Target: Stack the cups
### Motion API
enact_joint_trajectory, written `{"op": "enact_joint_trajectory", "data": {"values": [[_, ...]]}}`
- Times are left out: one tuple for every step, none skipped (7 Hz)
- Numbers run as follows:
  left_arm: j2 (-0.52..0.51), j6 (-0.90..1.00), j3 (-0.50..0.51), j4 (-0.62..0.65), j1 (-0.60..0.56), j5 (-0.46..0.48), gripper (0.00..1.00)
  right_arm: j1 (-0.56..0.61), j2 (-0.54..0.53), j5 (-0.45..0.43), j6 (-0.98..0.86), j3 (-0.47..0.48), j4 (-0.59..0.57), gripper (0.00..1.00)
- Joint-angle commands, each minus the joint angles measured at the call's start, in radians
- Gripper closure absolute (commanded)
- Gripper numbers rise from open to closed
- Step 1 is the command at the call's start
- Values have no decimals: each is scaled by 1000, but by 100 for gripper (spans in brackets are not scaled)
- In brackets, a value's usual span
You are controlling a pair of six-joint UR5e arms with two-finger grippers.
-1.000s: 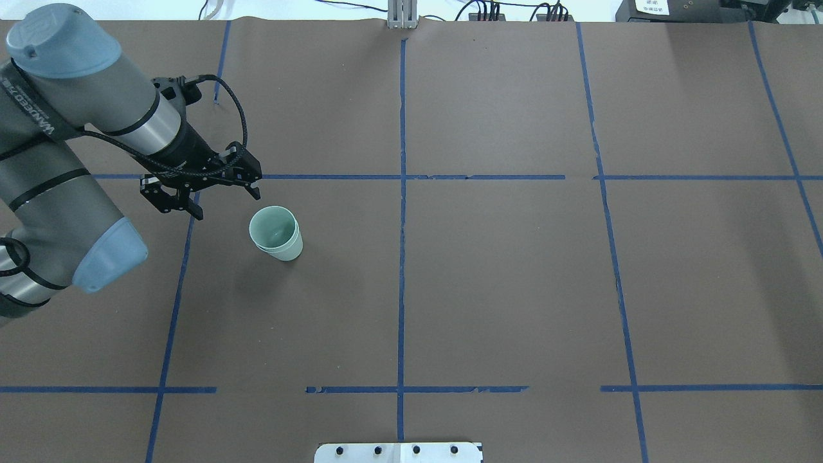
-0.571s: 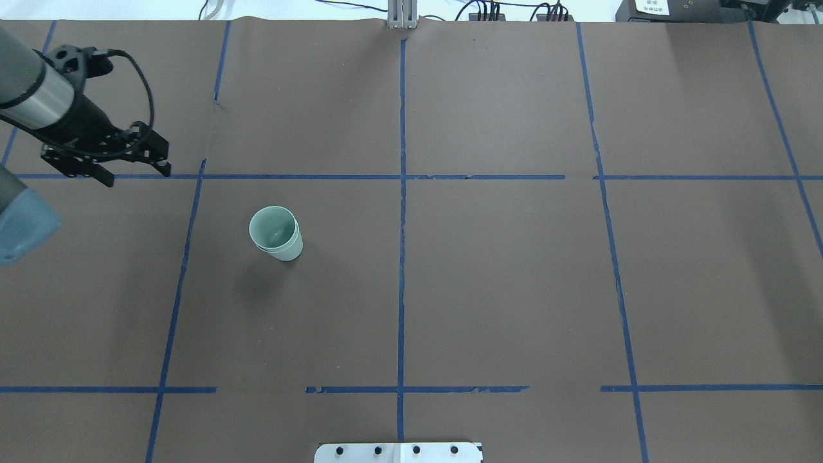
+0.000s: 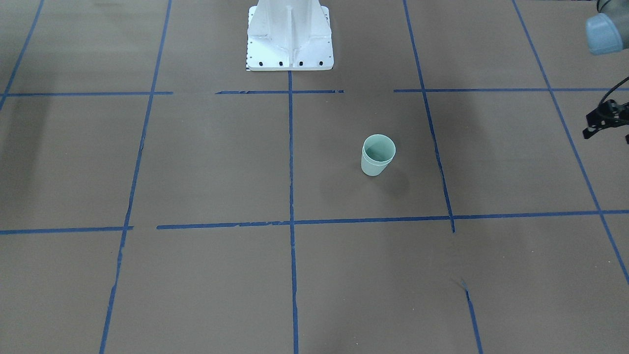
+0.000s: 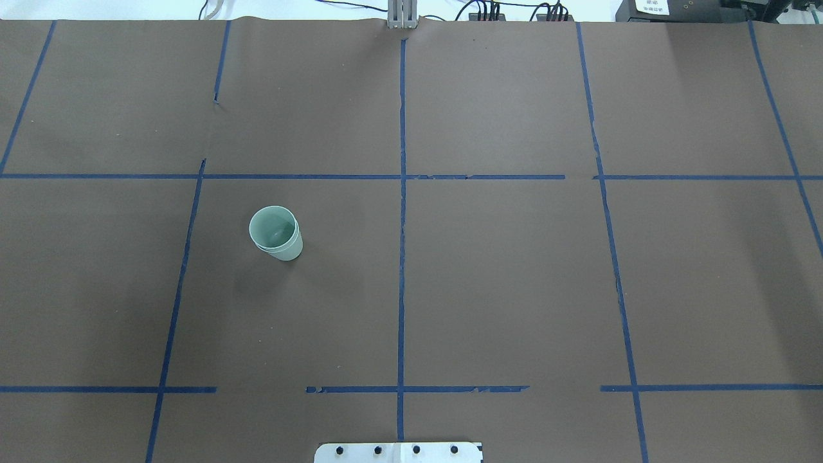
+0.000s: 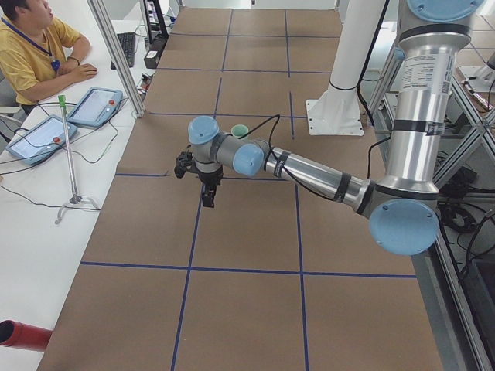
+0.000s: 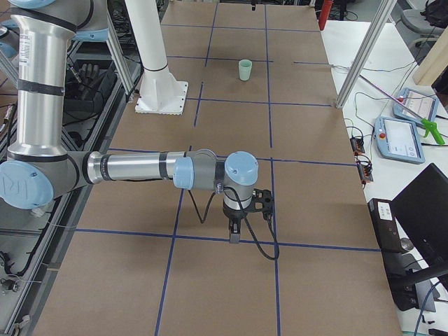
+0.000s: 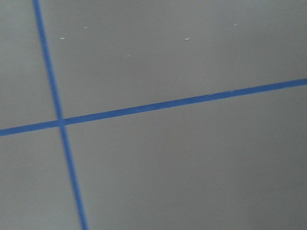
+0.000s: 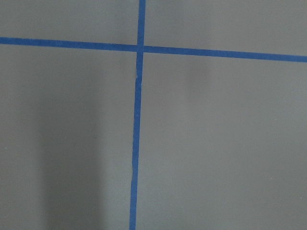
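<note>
Two pale mint-green cups stand nested one inside the other, upright, left of the table's middle. They also show in the front view, the left side view and the right side view. My left gripper is at the front view's right edge, far from the cups, its fingers apart and empty; it also shows in the left side view. My right gripper shows only in the right side view, far from the cups; I cannot tell whether it is open. Both wrist views show only bare table.
The brown table cover is marked with blue tape lines. The white robot base stands at the near edge. An operator sits at a side desk with tablets.
My left arm has drawn back to the left, away from the cups and out of the overhead view. The nested cups have not moved.
</note>
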Motion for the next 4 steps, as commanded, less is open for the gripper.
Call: {"op": "enact_joint_trajectory", "data": {"values": [[111, 158, 70, -4, -157, -1, 0, 1, 0, 0, 0, 0, 0, 0], [125, 156, 75, -1, -160, -6, 0, -1, 0, 0, 0, 0, 0, 0], [130, 156, 82, -1, -160, -7, 0, 1, 0, 0, 0, 0, 0, 0], [133, 155, 84, -1, -160, -4, 0, 1, 0, 0, 0, 0, 0, 0]]}}
